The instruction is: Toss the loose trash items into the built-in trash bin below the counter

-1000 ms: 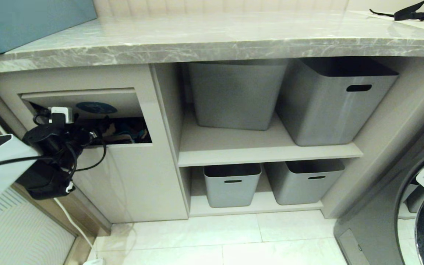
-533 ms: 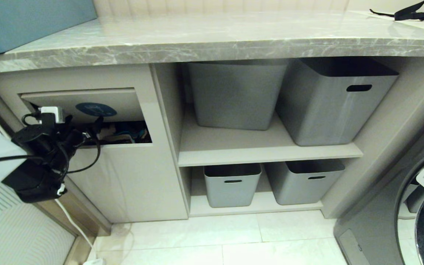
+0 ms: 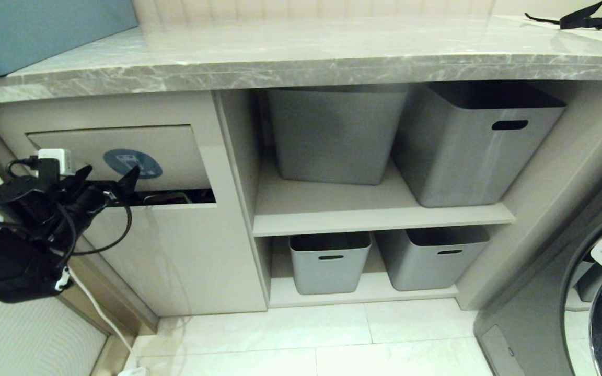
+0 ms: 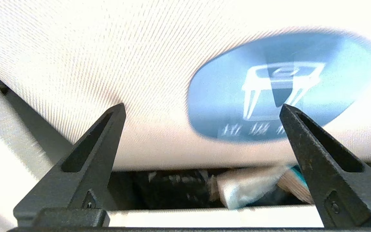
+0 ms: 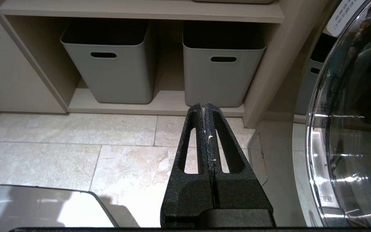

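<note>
The trash bin (image 3: 175, 250) is a beige cabinet front under the left end of the grey marble-look worktop (image 3: 301, 57). Its rectangular flap (image 3: 175, 151) carries a round blue sticker (image 3: 132, 163) with a white bin icon, and stands almost shut, leaving a dark slit along its lower edge. Through that slit the left wrist view shows torn scraps (image 4: 253, 188) lying inside the bin, one pale and one with a teal edge on brown backing. The left gripper (image 3: 106, 180) hovers just in front of the flap's lower edge, jaws spread wide and holding nothing. The right gripper (image 5: 204, 108) hangs low over the floor tiles (image 5: 76, 151), facing two grey tubs (image 5: 108, 64) on the bottom shelf, jaws pressed together and empty.
</note>
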Robot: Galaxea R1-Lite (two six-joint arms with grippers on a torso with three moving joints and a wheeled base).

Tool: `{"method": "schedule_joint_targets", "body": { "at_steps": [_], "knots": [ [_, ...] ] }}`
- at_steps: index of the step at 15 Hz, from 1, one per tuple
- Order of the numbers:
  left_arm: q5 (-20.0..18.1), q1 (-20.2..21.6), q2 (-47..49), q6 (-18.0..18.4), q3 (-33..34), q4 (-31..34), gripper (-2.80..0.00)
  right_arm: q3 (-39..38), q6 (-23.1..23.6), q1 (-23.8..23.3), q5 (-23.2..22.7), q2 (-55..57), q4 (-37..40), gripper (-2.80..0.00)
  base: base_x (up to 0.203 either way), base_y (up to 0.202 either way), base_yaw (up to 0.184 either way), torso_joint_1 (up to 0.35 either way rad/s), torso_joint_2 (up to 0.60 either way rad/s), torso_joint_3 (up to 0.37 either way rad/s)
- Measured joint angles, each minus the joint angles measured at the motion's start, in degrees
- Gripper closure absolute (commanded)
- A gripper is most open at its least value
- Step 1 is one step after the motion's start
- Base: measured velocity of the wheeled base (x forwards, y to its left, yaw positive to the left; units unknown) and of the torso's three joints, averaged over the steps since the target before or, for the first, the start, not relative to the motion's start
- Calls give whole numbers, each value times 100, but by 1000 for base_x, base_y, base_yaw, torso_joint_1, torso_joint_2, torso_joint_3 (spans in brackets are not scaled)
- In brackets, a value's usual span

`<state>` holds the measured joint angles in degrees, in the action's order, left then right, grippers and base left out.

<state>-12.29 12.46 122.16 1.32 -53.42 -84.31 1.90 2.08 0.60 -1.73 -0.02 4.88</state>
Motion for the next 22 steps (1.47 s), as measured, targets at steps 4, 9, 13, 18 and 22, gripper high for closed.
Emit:
{"method": "schedule_joint_targets", "body": {
  "at_steps": [4, 9, 13, 18, 22],
  "knots": [
    [7, 14, -644, -11, 923, -112, -280, 0, -1, 0, 0, 0, 1, 0, 0, 0, 0, 0, 0, 0],
    [5, 100, -1236, -28, 1490, -129, -280, 0, 0, 0, 0, 0, 2, 0, 0, 0, 0, 0, 0, 0],
    [-16, 115, -1980, -30, 2497, -86, -280, 0, 0, 0, 1, 0, 2, 0, 0, 0, 0, 0, 0, 0],
    [5, 115, -3690, -229, 4192, 124, -280, 2, 0, 0, 0, 0, 0, 0, 0, 0, 0, 0, 0, 0],
    [40, 110, -5545, -498, 4785, 1037, -280, 2, 0, 0, 0, 0, 2, 0, 0, 0, 0, 0, 0, 0]
  ]
}}
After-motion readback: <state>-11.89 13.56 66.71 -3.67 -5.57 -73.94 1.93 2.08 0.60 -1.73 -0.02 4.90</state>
